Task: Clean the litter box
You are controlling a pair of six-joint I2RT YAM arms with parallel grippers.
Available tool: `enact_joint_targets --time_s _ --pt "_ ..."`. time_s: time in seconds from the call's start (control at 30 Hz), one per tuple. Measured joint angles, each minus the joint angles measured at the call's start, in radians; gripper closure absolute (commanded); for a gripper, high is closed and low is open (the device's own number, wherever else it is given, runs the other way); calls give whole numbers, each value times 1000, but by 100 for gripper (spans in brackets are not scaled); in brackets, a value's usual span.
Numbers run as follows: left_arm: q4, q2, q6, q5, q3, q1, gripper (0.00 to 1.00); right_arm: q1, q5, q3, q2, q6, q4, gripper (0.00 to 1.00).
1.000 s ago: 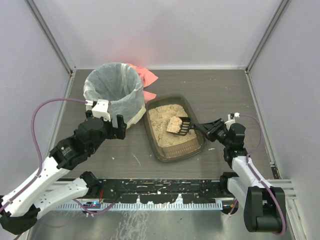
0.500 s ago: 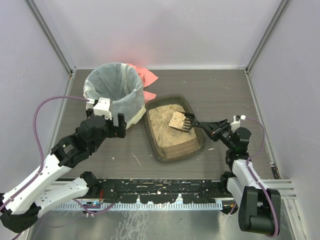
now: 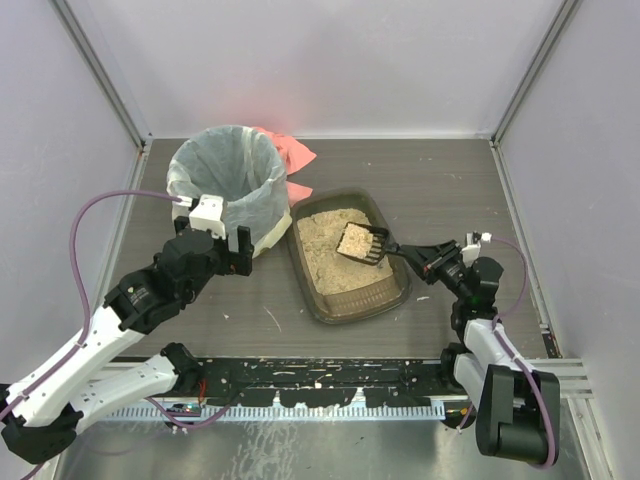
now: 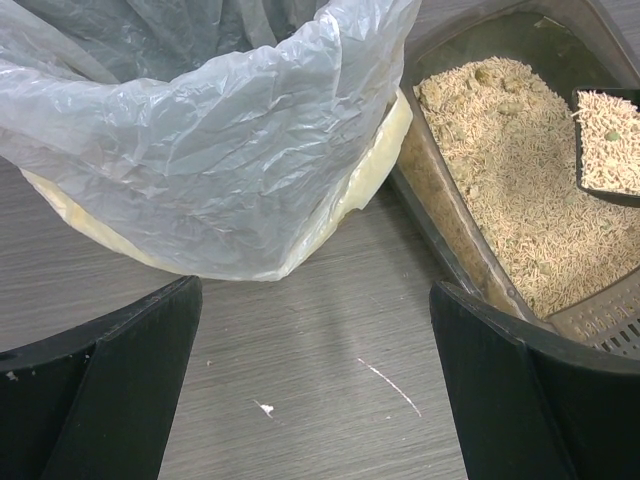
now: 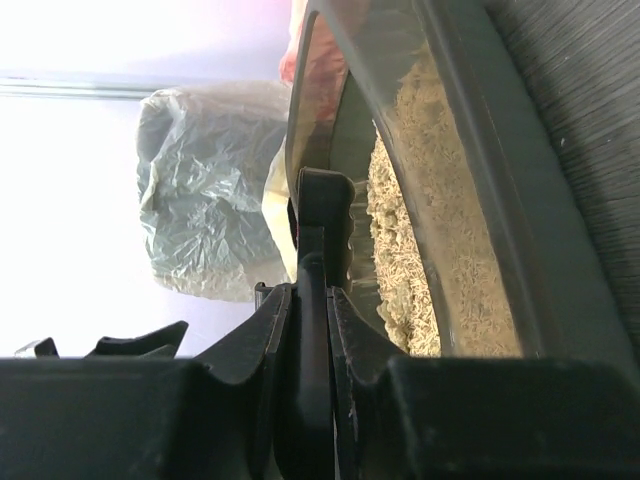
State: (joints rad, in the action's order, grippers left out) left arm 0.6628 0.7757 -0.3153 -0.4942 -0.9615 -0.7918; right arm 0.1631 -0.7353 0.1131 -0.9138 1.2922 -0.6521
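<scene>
- Fingers (image 5: 258, 335) of the right gripper (image 3: 426, 257) are pressed tight on the thin black handle of the scoop (image 3: 361, 243); the handle runs straight up between them in the right wrist view.
- The scoop head is tilted over the litter box (image 3: 398, 292), above the far half of the tray, and carries a heap of tan litter (image 4: 610, 140).
- The left gripper (image 3: 228, 257) has its two black fingers (image 4: 110, 390) spread wide and holds nothing. It hovers above the table (image 3: 440, 180), in front of the gap between bin and tray.
- The litter box, a dark brown tray with rounded corners, sits at the middle of the table, a little right of centre, its long side running away from the arms. Tan litter covers its floor, and a slotted grid shows at the near corner (image 4: 610, 320).
- The round bin (image 3: 225, 185), lined with a white bag, stands just left of the tray; its bag edge looks to touch the tray's far left corner.
- A pink cloth (image 3: 292, 150) lies behind the bin.
</scene>
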Motion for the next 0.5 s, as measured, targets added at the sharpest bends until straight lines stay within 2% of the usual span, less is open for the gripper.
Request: enact_joint_targets --time_s 0.4,0.5 --pt "-4 -13 16 1 -1 0 2 -63 22 3 -16 3 -20 100" --pt "-7 -17 17 1 -2 0 2 -31 19 2 -11 5 -15 99"
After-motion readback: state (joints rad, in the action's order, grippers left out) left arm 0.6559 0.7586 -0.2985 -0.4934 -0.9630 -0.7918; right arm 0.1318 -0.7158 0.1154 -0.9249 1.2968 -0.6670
